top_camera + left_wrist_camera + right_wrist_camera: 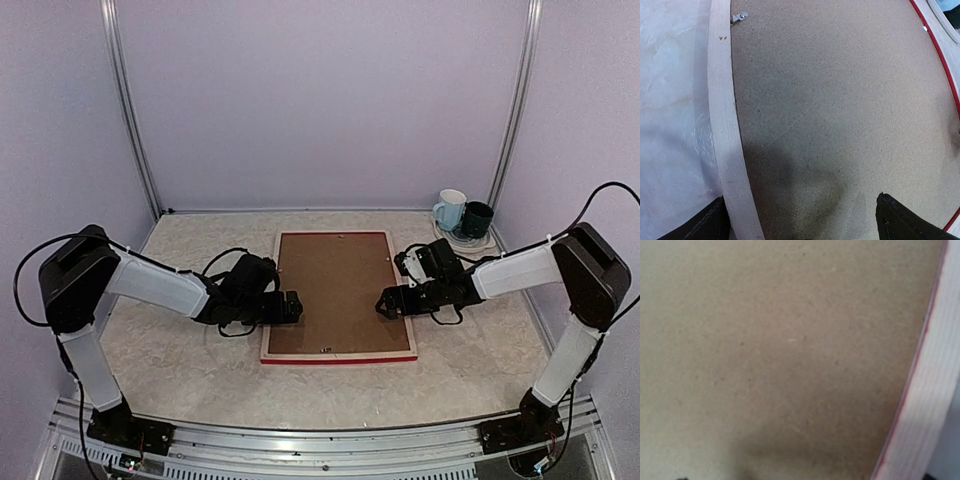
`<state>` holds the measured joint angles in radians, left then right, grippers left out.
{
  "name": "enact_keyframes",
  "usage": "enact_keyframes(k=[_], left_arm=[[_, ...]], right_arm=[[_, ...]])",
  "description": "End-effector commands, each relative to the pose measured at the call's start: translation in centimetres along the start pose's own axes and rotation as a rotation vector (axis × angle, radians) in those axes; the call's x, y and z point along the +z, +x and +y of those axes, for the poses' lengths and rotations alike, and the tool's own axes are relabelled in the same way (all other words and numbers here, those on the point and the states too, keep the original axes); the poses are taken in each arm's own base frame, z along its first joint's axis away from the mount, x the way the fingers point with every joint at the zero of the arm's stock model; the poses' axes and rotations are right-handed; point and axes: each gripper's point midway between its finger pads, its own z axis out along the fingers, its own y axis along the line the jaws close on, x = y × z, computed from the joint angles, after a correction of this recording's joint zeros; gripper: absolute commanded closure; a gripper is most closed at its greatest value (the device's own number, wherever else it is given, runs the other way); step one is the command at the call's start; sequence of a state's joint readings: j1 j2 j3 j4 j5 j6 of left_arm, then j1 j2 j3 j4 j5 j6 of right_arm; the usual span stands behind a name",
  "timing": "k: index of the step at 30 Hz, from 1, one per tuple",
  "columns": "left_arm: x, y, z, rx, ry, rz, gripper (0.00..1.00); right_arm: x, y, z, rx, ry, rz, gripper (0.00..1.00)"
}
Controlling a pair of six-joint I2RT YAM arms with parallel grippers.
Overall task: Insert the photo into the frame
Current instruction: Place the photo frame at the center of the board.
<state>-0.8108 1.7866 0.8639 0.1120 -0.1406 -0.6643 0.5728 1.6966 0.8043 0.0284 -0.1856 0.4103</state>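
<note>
Here left tool and right tool gape over backing board in frame, mugs beyond.

The right wrist view was blurred; board and frame ran off its edges. In the left wrist view, the bottom edge cut off both fingers.

The worktop is a pale, marbled surface. A picture frame lies flat at its middle, back upward, its long sides running from the near edge toward the far edge. The brown backing board fills the frame's opening. In the far right corner sits a small plate bearing a light blue mug and a dark green mug, well apart from the frame.
</note>
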Motion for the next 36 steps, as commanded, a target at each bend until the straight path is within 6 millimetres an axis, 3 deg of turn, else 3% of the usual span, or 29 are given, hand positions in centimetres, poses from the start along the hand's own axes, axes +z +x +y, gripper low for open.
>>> enact_keyframes(k=[1,7,16,22,27,36], left_arm=[[1.3,-2.2,-3.7,0.030,0.133,-0.005,0.01],[1.9,-3.5,-0.9,-0.016,0.066,-0.022,0.01],[-0.4,-2.0,0.7,0.031,-0.069,-0.034,0.01],[-1.9,-0.6,2.1,-0.001,-0.090,-0.038,0.01],[-3.0,-0.7,2.6,-0.012,-0.101,-0.051,0.01],[-1.5,-0.7,2.8,-0.028,-0.130,-0.035,0.04]], right_arm=[[2.1,0.3,-0.2,-0.029,-0.015,0.071,0.03],[2.5,-0.8,-2.6,-0.019,0.052,0.058,0.02],[-1.2,-0.8,-2.0,-0.056,0.045,-0.015,0.02],[-2.6,-1.1,-2.2,-0.106,0.077,-0.030,0.02],[-3.6,-1.6,-1.5,-0.089,0.037,-0.111,0.02],[-5.3,-1.9,-1.9,-0.083,0.054,-0.229,0.02]])
